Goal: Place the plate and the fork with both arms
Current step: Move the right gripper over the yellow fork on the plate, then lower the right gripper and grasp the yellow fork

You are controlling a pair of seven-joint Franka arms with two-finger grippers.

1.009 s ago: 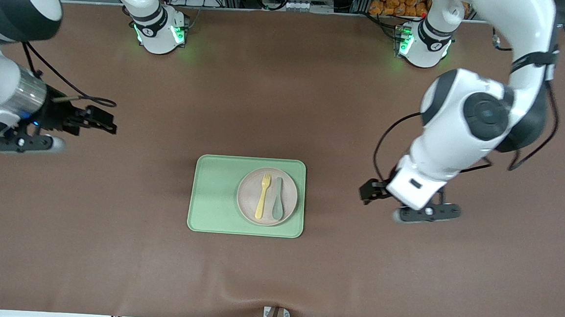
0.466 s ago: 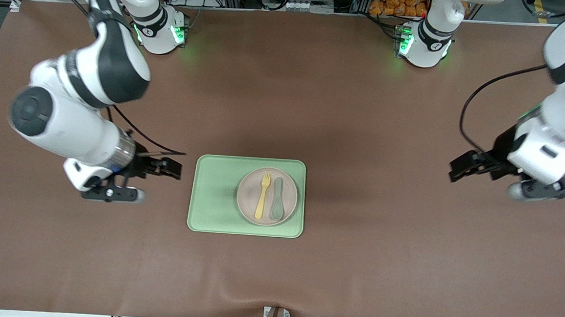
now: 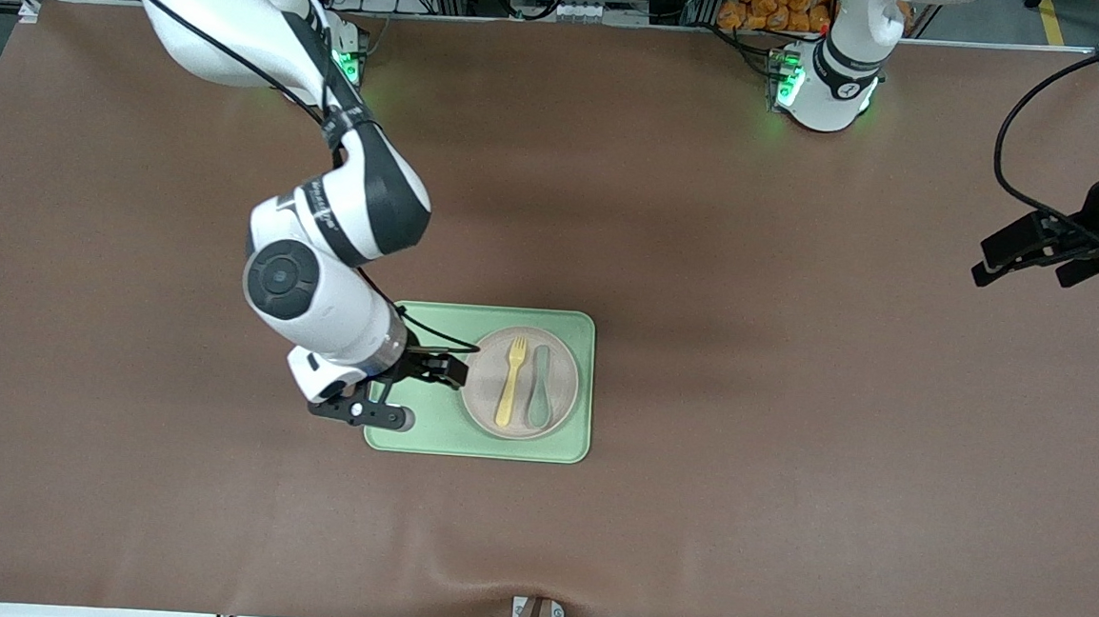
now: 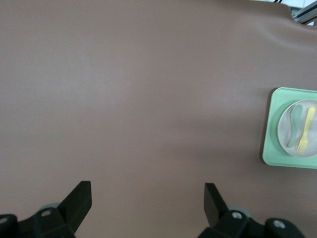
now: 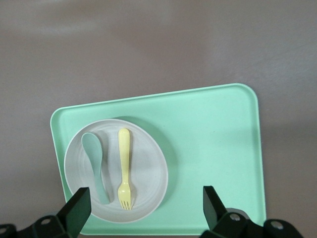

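The pale beige-pink plate (image 3: 560,371) lies on the light-green tray (image 3: 465,442), toward the tray's left-arm end. The yellow fork (image 3: 511,382) lies on the plate beside a grey-green spoon (image 3: 539,399). My right gripper (image 3: 457,372) is open over the tray, just beside the plate's rim. Its wrist view shows the plate (image 5: 146,163), the fork (image 5: 124,166) and the tray (image 5: 213,129) below the right gripper (image 5: 144,196). My left gripper (image 3: 982,261) is open and empty over bare table at the left arm's end. In its wrist view the left gripper (image 4: 147,187) is over bare table, with the tray (image 4: 271,144) and the plate (image 4: 292,141) far off.
The brown mat (image 3: 788,457) covers the whole table. The two arm bases (image 3: 825,87) stand along the edge farthest from the front camera. The right arm's wrist and gripper hang over the tray's right-arm end.
The right arm has swung in from the right arm's end of the table to over the tray. The left arm has drawn away toward the left arm's end.
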